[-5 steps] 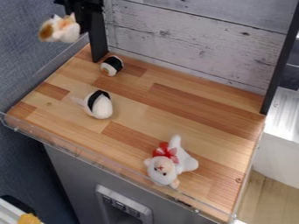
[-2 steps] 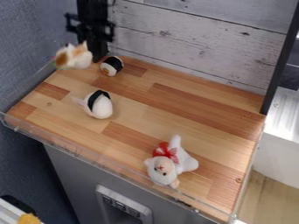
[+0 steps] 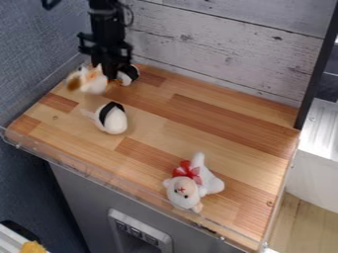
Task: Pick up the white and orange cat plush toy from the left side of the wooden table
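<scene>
"Starting with the biggest thing, what is there?" asks the first speaker.

"A wooden tabletop (image 3: 218,138), with whitewashed boards (image 3: 218,44) rising behind its far edge, at twelve o'clock," says the second. "A clear rim (image 3: 99,176) runs along the near edge, toward seven."

"And the robot?"

"The black arm (image 3: 105,20) comes down from the top edge, at eleven o'clock. Its gripper (image 3: 107,74) hangs low over that same far corner, fingers closed on a white and orange plush toy (image 3: 92,81)."

"So that toy is off the wood?"

"It sits at the fingertips, over the tabletop's eleven o'clock side. Whether its underside touches the wood, the view does not tell."

"What is the largest of the others?"

"A white plush animal (image 3: 210,182) with a red bow (image 3: 187,171), lying at five o'clock on the tabletop, well apart from the gripper. Its pinkish face points toward the near edge."

"Anything closer to the gripper?"

"Two more. A white, rounded toy (image 3: 116,122) with a black band lies on the wood at ten o'clock on the tabletop, or about five o'clock from the held toy. The smallest is a black-and-white roll (image 3: 133,73), just beside the gripper at its three o'clock, partly hidden by it."
</scene>
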`<state>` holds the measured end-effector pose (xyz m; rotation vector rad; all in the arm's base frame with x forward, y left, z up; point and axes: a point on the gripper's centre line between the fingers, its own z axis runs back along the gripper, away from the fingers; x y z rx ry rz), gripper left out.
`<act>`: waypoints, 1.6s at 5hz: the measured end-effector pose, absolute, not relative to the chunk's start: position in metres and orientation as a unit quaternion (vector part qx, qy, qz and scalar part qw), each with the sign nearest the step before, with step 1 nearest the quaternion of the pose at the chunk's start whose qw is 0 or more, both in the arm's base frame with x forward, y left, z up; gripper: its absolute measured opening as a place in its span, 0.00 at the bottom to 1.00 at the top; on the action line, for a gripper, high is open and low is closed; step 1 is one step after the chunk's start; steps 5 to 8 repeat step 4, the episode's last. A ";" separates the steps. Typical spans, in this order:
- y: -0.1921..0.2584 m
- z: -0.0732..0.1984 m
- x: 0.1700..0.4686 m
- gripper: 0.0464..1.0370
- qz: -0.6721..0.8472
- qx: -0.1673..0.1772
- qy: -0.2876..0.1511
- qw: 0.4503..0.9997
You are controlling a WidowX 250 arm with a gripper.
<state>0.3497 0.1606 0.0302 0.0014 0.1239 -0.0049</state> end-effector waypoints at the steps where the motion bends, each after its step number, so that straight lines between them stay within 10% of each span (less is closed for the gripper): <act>1: 0.159 0.024 0.347 0.08 -0.006 -0.001 0.066 0.998; 4: 0.160 0.050 0.344 0.85 0.001 -0.011 0.100 0.995; 8: 0.160 0.050 0.344 0.85 0.001 -0.011 0.100 0.995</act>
